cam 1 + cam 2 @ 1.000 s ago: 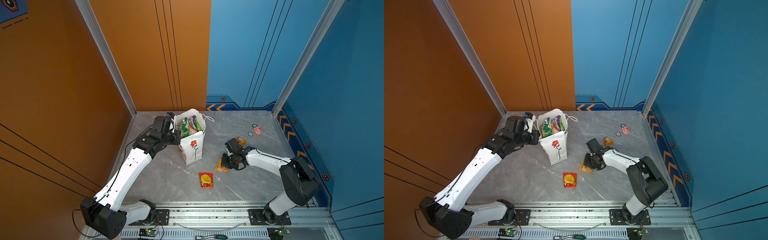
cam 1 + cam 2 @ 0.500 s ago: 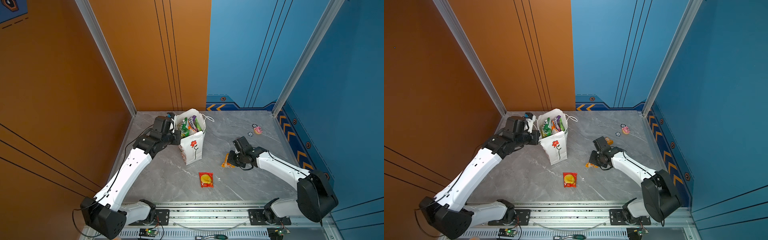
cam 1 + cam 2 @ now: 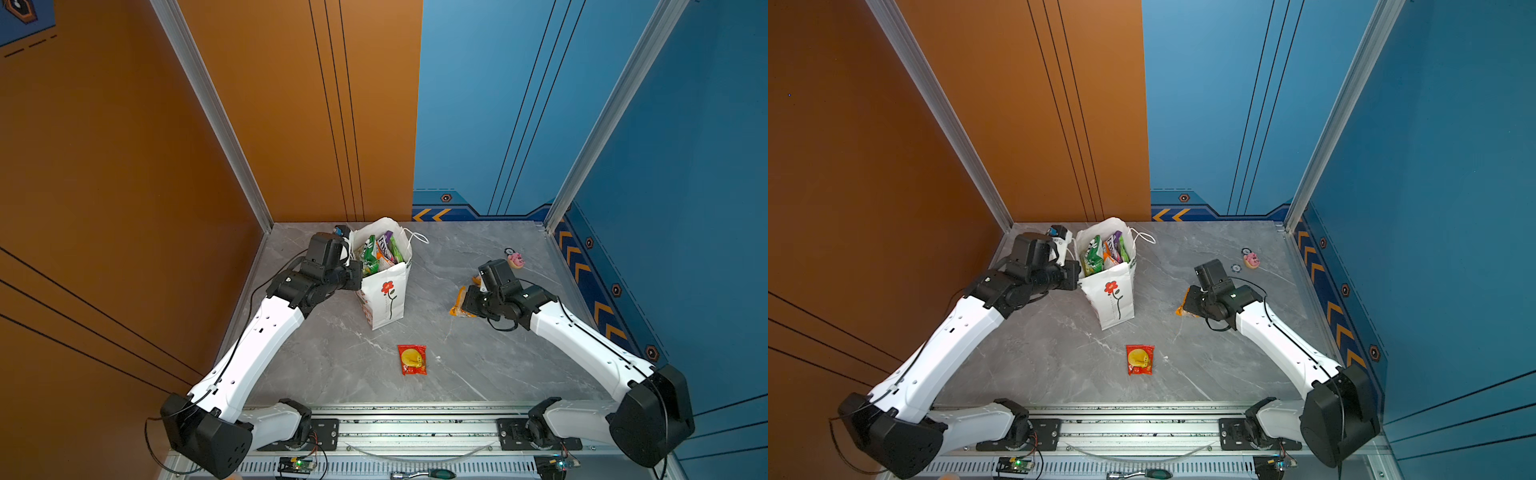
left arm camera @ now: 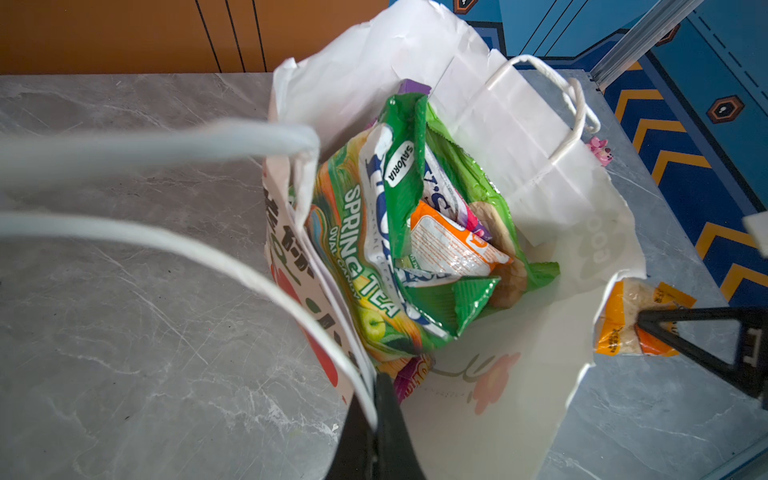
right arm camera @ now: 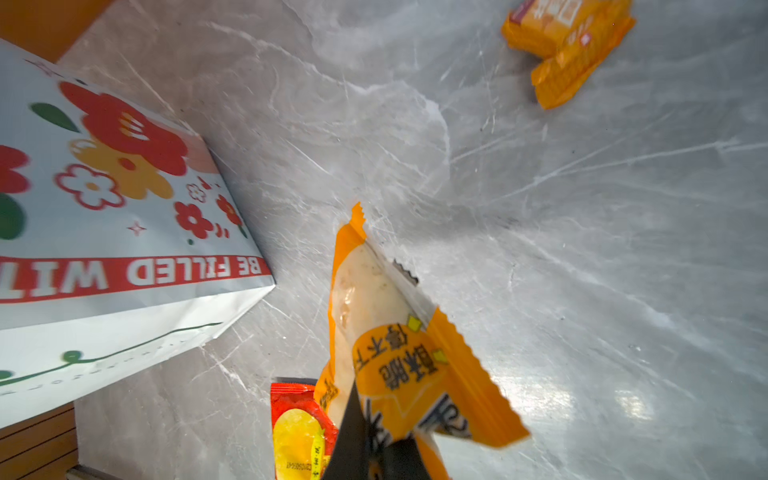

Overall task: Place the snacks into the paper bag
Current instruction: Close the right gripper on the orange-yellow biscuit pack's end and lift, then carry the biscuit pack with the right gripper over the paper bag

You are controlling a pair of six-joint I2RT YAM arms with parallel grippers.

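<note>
**Top views:** Vs. a sec ago, the right claw (image 3: pixel 467 301) has been raised off the bench (image 3: pixel 332 353). The orange pkt (image 3: pixel 457 301), flat on the stone then, is now carried edge-up in it. The paper bag (image 3: pixel 384 291) is stood upright at the back, well apart from that pkt. The left claw (image 3: pixel 352 270) is unmoved at the bag's rim. The red pkt (image 3: pixel 1140 359) is left lying in front of the bag. A pink toy (image 3: pixel 516 259) is untouched near the far edge.

**Left wrist:** The left claw (image 4: pixel 380 386) is seen shut on the cord handle (image 4: pixel 340 353), so the mouth is kept open. Several snacks (image 4: pixel 399 232) are already inside.

**Right wrist:** The right claw (image 5: pixel 374 440) is clamped tight on the orange pkt's lower end, w/ the rest sticking out free. A 2nd orange pkt (image 5: pixel 569 45) is still lying on the bench.

**Meaning:** The pick is judged done, and a carry over to the bag mouth & a drop are due next. Two pkts will then be left to fetch.
</note>
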